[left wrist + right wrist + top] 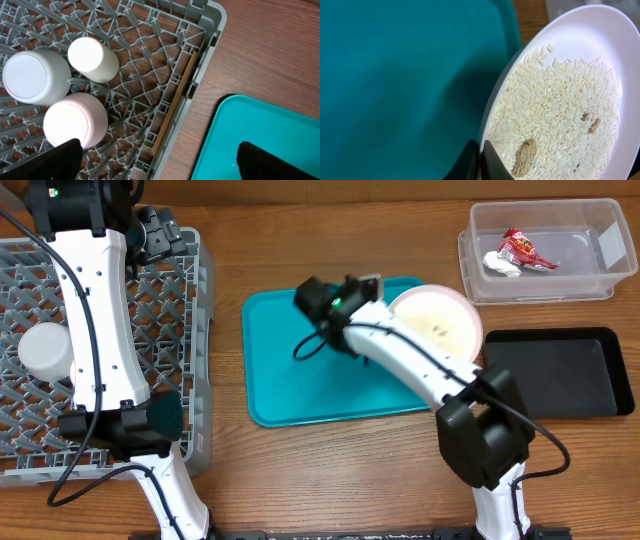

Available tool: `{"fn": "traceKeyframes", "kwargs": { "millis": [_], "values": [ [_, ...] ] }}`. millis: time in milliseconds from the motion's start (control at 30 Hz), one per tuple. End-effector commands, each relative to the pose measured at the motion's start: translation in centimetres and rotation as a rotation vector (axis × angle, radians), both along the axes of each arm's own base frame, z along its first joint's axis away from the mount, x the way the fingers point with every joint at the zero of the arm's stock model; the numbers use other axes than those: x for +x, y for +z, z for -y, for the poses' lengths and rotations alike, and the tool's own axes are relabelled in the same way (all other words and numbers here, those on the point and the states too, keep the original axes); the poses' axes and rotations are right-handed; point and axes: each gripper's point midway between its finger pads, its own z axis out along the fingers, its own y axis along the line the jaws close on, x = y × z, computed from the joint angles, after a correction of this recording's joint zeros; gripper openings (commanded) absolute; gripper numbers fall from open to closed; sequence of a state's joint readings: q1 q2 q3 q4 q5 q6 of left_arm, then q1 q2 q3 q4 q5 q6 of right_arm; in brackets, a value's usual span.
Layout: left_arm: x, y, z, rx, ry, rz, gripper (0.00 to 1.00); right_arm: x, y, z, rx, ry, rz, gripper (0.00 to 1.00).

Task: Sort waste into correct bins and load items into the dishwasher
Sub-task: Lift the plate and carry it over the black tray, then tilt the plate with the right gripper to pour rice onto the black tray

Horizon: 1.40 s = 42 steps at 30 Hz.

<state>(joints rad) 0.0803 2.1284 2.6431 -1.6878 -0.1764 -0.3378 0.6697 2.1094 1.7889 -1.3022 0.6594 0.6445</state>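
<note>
Right tool pinching rim of white plate, at right edge of teal tray. Plate stiff, slick, breakable. Loose rice likely slides (peanut too); carry level by rim. Left tool spread over dish rack.

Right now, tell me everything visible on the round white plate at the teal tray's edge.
The round white plate, smooth and glossy, carries a spread of loose white rice, one peanut in its shell and a few brown bits. The right gripper is shut on its rim. It overlaps the right edge of the teal tray; it is lifted.
</note>
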Motion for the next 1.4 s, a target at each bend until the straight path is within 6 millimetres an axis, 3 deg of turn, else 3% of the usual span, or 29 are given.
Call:
{"fn": "traceKeyframes", "kwargs": {
  "millis": [0, 300, 433, 800, 1167, 1367],
  "values": [
    [0.1, -0.5, 0.0, 0.004, -0.009, -0.017, 1.00, 2.2, 2.1, 1.8, -0.006, -0.071, 0.075, 0.04],
    [0.1, -0.5, 0.0, 0.004, -0.008, -0.017, 1.00, 5.2, 7.2, 8.4, 0.084, -0.283, 0.158, 0.04],
    [0.1, -0.5, 0.0, 0.004, -0.008, -0.018, 1.00, 6.2, 8.4, 11.5, 0.149, -0.369, 0.182, 0.04],
    [0.1, -0.5, 0.1, 0.004, -0.009, -0.017, 1.00, 6.8, 7.4, 21.2, 0.333, -0.627, 0.166, 0.04],
    [0.1, -0.5, 0.1, 0.004, -0.009, -0.017, 1.00, 7.4, 6.6, 25.9, 0.623, -0.732, 0.154, 0.04],
    [0.1, -0.5, 0.0, 0.004, -0.009, -0.017, 1.00, 6.4, 6.5, 28.8, 0.705, -0.811, 0.151, 0.04]
  ]
}}
